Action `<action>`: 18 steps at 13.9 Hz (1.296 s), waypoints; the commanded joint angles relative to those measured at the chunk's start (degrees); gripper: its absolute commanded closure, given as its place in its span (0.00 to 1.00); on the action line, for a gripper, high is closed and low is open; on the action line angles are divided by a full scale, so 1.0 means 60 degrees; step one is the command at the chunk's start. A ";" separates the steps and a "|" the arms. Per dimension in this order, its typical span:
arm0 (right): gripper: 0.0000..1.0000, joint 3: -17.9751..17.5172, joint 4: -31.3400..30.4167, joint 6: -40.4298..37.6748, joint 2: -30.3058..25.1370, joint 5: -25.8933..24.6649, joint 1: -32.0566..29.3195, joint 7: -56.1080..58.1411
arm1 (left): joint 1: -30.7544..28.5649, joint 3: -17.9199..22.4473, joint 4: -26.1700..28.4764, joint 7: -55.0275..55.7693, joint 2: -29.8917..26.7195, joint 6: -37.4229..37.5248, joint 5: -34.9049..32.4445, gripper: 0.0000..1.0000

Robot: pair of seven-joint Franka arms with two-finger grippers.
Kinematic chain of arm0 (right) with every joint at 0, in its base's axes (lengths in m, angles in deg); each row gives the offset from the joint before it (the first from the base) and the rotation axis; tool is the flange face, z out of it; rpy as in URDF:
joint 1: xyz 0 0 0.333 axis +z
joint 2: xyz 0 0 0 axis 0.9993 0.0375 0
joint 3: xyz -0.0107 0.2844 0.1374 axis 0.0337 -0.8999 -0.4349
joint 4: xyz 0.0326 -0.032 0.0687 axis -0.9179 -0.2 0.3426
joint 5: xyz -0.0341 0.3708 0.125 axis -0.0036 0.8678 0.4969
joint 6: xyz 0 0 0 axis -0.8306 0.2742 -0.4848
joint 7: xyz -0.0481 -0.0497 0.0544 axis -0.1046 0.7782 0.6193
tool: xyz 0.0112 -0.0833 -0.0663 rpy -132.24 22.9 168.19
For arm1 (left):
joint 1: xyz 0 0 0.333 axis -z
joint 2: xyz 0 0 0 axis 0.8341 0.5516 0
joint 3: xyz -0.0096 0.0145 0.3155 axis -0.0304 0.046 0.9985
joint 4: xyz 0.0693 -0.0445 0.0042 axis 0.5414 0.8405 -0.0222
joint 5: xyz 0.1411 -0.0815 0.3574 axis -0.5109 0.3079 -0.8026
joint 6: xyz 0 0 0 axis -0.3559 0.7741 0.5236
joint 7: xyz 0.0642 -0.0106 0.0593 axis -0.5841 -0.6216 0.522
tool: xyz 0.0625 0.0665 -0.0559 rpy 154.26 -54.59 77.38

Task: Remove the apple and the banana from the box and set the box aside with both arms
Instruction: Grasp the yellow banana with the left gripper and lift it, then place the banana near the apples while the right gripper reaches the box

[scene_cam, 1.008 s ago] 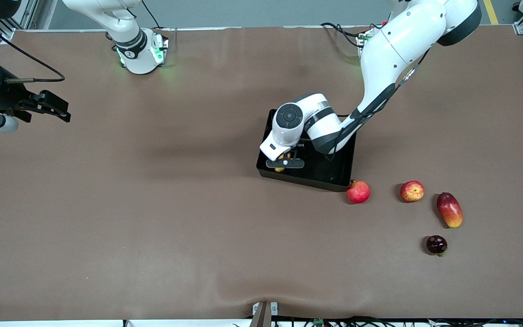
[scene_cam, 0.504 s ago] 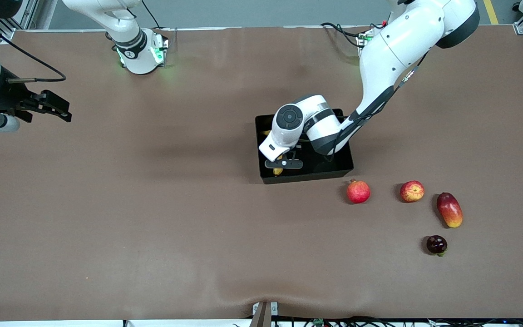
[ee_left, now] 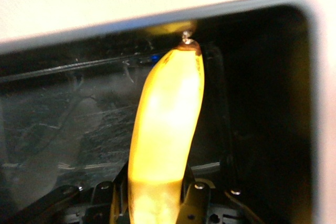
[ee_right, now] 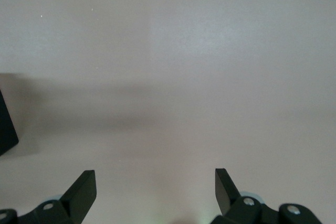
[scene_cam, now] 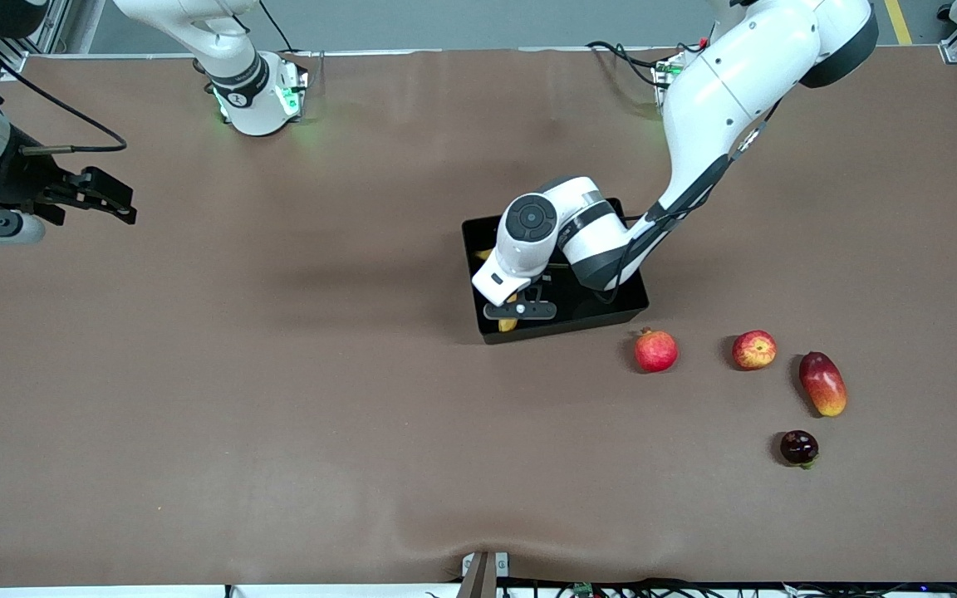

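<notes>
The black box [scene_cam: 615, 306] stands mid-table. My left gripper [scene_cam: 518, 313] is down inside it, at the end toward the right arm, shut on the yellow banana [scene_cam: 508, 324]. In the left wrist view the banana [ee_left: 165, 114] runs out from between the fingers [ee_left: 193, 199], and its tip reaches the box wall [ee_left: 157, 20]. The red-and-yellow apple [scene_cam: 754, 350] lies on the table toward the left arm's end, nearer the front camera than the box. My right gripper [scene_cam: 113, 205] is open and empty over bare table at its own end; it also shows in the right wrist view [ee_right: 155, 182].
A red pomegranate [scene_cam: 655, 350] lies just off the box's near corner. A red-yellow mango [scene_cam: 822, 383] lies beside the apple, and a dark round fruit [scene_cam: 798, 448] lies nearer the front camera. A box corner [ee_right: 6, 124] shows in the right wrist view.
The box has turned and slid on the table, its near corner swinging away from the pomegranate. My left gripper with the banana shifted slightly with it. The right gripper drifted a little.
</notes>
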 commanded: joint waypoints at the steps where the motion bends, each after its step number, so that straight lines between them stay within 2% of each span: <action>1: 0.00 -0.0024 -0.0391 0.0271 0.0013 0.0008 0.0325 -0.0277 | 0.0032 -0.0307 -0.0929 0.0146 -0.0302 0.1322 -0.0219 1.00; 4: 0.00 -0.0024 -0.0905 0.1119 0.0217 0.0067 0.0983 -0.0277 | -0.0202 -0.0454 -0.1283 -0.0161 -0.0916 0.2422 -0.0073 1.00; 6: 0.00 -0.0024 -0.0891 0.1531 0.0655 0.0227 0.1511 -0.0277 | -0.0567 -0.0469 -0.1313 -0.0570 -0.1458 0.2906 0.0116 1.00; 10: 0.00 -0.0024 -0.0891 0.2380 0.1461 0.0959 0.2302 -0.0160 | -0.2073 -0.0469 -0.1284 -0.2558 -0.2221 0.3669 0.0673 1.00; 14: 0.00 -0.0024 -0.0891 0.3711 0.2413 0.0975 0.3430 -0.0160 | -0.3832 -0.0455 -0.1284 -0.4830 -0.2003 0.3496 0.0703 1.00; 18: 0.00 -0.0024 -0.0906 0.5527 0.3467 0.1048 0.4295 -0.0277 | -0.4756 -0.0338 -0.1298 -0.6252 -0.1316 0.2502 0.0630 1.00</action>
